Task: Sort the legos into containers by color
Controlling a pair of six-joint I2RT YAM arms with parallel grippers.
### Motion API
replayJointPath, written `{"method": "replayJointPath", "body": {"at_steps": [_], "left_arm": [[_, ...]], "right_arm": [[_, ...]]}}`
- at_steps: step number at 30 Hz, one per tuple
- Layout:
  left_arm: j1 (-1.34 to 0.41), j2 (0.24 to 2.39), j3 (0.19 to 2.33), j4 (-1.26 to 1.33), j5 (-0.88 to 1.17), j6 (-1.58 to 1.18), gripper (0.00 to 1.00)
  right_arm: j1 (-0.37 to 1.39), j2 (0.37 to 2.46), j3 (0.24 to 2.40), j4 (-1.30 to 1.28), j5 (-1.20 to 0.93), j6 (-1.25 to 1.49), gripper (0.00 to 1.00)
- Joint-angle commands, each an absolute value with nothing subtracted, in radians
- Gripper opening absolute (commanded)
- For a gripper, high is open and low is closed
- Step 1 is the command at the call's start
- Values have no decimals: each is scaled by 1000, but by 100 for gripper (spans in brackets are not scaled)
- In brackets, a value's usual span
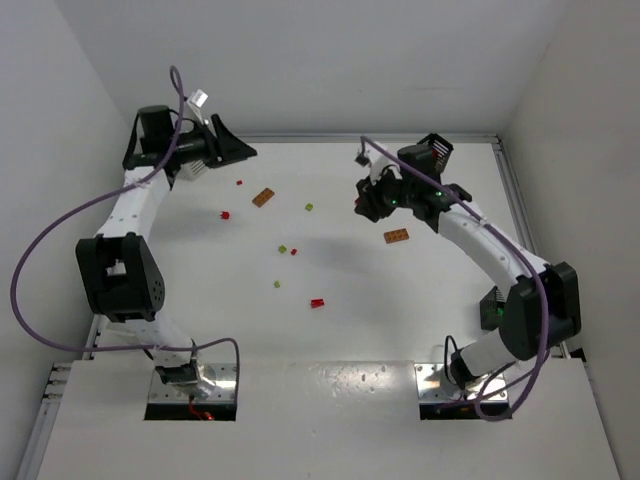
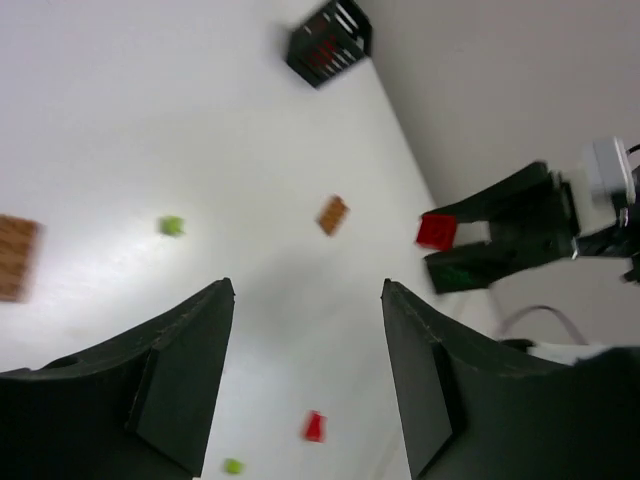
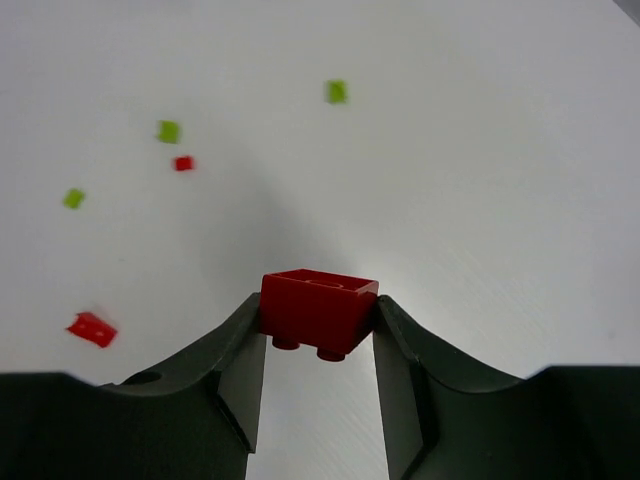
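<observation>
From above, the right claw [image 1: 365,204] is mostly covered by its own wrist, and the red plastic brick [image 3: 320,305] it grips is too small there to make out. The black slatted plastic basket [image 1: 437,152] at 1 o'clock on the bench [image 1: 330,330] sits partly behind that arm. A second black basket [image 1: 490,306] at 4 o'clock is half hidden by the elbow. In the left wrist view the orange-brown studded plate [image 2: 14,257] is cut by the 9 o'clock edge, and the yellow-green piece [image 2: 232,466] at 6 o'clock is a blur.

Glossy plastic: red brick [image 3: 318,298]; matt black plastic: right hand [image 3: 320,322], black basket [image 2: 328,40]; smooth matt white: table [image 3: 480,200]
</observation>
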State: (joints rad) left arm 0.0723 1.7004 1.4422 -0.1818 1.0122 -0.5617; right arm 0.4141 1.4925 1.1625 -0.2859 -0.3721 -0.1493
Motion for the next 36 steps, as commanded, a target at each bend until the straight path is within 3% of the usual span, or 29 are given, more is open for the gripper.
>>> {"method": "replayJointPath", "body": {"at_steps": [1,9,24,32,36], "left_arm": [[78,1657,1568,-374,907,-309,66],[-37,1504,1502,-549,624,122,69],[-147,1474,1391,-568,480,97,71],[-183,1503,1338,-568,390,20,71],[-192,1522,1328,-568,367,73,73]], "right_arm": [[272,1552,1284,-340,-226,-69,0],[-4,1845,1643,-385,-146,37,0],[-64,2149,1901,-290,-80,109,1],[-55,2213,1956,-250,-2,100,24],[-46,2214,1956,-250,0,100,46]]}}
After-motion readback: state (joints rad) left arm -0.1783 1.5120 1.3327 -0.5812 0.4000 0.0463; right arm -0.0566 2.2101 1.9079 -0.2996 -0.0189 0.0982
